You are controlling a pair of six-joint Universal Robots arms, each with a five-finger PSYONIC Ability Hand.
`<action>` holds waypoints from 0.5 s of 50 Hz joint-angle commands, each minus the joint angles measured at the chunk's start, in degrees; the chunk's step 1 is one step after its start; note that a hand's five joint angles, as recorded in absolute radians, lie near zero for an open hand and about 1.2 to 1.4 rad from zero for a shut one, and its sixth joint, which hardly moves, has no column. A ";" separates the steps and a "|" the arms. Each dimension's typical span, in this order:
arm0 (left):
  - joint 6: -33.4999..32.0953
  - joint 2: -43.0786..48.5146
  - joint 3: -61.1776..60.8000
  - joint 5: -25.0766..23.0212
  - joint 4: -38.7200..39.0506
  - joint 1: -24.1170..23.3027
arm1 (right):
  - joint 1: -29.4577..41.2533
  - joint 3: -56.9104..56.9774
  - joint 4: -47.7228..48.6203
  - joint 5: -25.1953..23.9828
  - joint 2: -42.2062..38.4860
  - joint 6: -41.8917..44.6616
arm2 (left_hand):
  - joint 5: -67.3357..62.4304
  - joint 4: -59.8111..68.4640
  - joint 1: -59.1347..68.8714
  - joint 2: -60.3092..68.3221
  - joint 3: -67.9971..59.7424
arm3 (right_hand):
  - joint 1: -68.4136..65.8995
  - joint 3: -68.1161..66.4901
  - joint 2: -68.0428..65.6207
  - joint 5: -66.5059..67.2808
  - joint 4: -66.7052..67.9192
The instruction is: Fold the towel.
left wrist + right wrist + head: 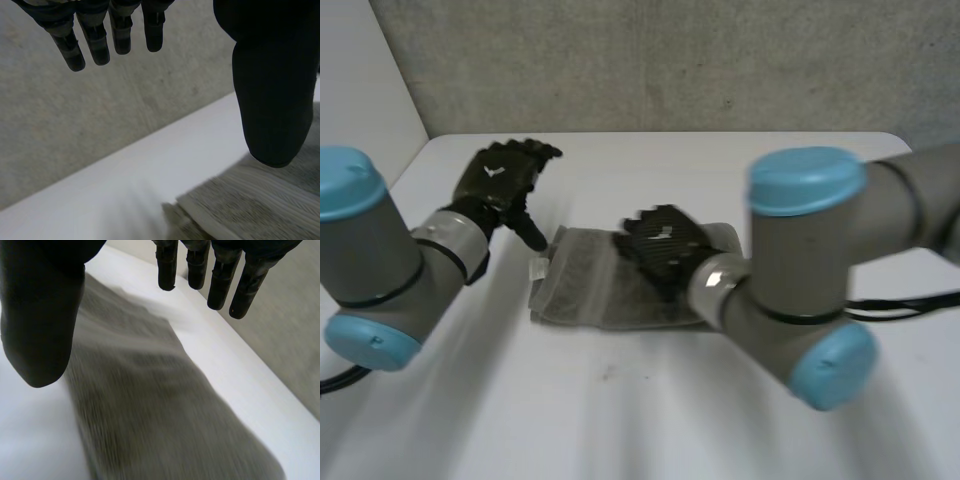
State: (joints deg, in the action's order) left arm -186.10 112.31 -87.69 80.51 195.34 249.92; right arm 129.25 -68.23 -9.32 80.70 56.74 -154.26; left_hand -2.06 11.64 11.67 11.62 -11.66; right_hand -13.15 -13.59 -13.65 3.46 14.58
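- Head view: the towel (582, 288) lies folded into a long grey strip on the white table (620, 410), with a small white tag (540, 268) at one short end.
- The left hand (502, 178) hangs just off that tagged end, on the side of the towel nearer the concrete wall (670, 60). Its thumb points down towards the towel's corner.
- Over to the left wrist view: the fingers (117, 35) are straight and a little spread, and the thumb (270, 100) stands well apart from them. There is nothing in the grasp, so that hand is open. The towel's layered edge lies just below the thumb tip.
- The right hand (665, 245) sits over the middle of the towel, palm down.
- In the right wrist view the fingers (220, 282) are straight and the thumb (40, 315) is wide of them, with nothing pinched, so this hand is open too. The towel runs under the palm and out past the fingertips.
- I can't tell whether that palm is touching the cloth.
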 commanded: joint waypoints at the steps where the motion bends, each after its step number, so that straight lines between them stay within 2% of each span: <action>1: -0.32 6.07 -0.12 0.52 0.56 -2.06 | -7.52 -14.20 6.49 -0.19 4.61 -0.07 | -1.02 1.44 1.40 1.46 -1.42 | 3.15 3.59 3.65 -3.46 -4.58; 3: -0.32 7.31 -0.12 0.52 0.56 -2.24 | -7.97 -15.80 8.36 -0.02 4.17 0.02 | -1.19 1.61 1.57 1.62 -1.59 | 3.15 3.59 3.65 -3.46 -4.58; 6: -0.41 9.07 -0.46 0.70 0.13 -2.24 | -8.67 -18.08 12.83 0.60 0.23 1.33 | -1.36 1.77 1.74 1.79 -1.76 | -13.34 -12.90 -12.84 13.03 11.92; 7: -0.41 9.07 -0.47 0.70 0.12 -2.24 | -8.67 -18.08 12.84 0.60 0.21 1.33 | -1.36 1.77 1.74 1.79 -1.76 | -13.42 -12.98 -12.92 13.11 11.99; 9: -0.41 8.37 -1.08 0.70 0.12 -2.33 | -9.19 -18.00 13.89 1.82 -2.32 3.52 | -1.36 1.77 1.74 1.79 -1.76 | -29.32 -28.88 -28.82 29.01 27.90; 10: -0.41 8.37 -1.08 0.70 0.12 -2.33 | -9.20 -18.00 13.89 1.83 -2.34 3.53 | -1.36 1.77 1.74 1.79 -1.76 | -29.40 -28.96 -28.90 29.09 27.97; 12: -0.32 6.36 -1.52 0.70 -0.05 -2.51 | -10.16 -17.38 13.81 4.98 -3.48 6.77 | -1.36 1.77 1.74 1.79 -1.76 | -55.82 -55.38 -55.32 55.51 54.40; 13: -0.32 6.35 -1.52 0.70 -0.05 -2.51 | -10.16 -17.38 13.81 4.99 -3.48 6.78 | -1.36 1.77 1.74 1.79 -1.76 | -55.97 -55.53 -55.47 55.66 54.55; 14: -0.32 5.04 -1.78 0.70 -0.05 -2.59 | -10.25 -17.03 13.98 7.00 -3.30 8.78 | -1.36 1.77 1.74 1.79 -1.76 | -66.74 -66.30 -66.24 66.43 65.32; 17: -0.32 2.32 -2.66 0.70 0.04 -2.68 | -9.73 -15.46 15.47 11.30 -1.82 13.79 | -1.36 1.77 1.74 1.79 -1.76 | -66.85 -66.41 -66.35 66.54 65.42; 21: -0.32 -0.42 -3.37 0.70 0.04 -2.95 | -8.76 -11.93 17.94 13.70 -0.14 20.32 | -1.19 1.61 1.57 1.62 -1.59 | -66.85 -66.41 -66.35 66.54 65.42; 23: -0.23 -2.96 -3.54 0.70 0.04 -2.95 | -4.74 -6.25 18.11 14.31 -0.92 28.01 | -1.19 1.61 1.57 1.62 -1.59 | -66.85 -66.41 -66.35 66.54 65.42; 24: -0.23 -2.97 -3.54 0.70 0.04 -2.95 | -4.71 -6.22 18.11 14.31 -0.93 28.05 | -1.19 1.61 1.57 1.62 -1.59 | -66.85 -66.41 -66.35 66.54 65.42; 25: -0.14 -3.93 -3.46 0.70 0.12 -2.86 | -1.41 -2.56 17.85 14.14 -2.41 31.97 | -1.02 1.44 1.40 1.46 -1.42 | -66.85 -66.41 -66.35 66.54 65.42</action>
State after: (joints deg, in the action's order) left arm -186.38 111.95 -90.89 81.20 195.36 247.05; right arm 121.29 -79.60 7.92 93.84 55.57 -133.66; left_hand -2.06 11.70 11.67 11.67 -11.66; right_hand -74.95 -76.43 -74.06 66.56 76.55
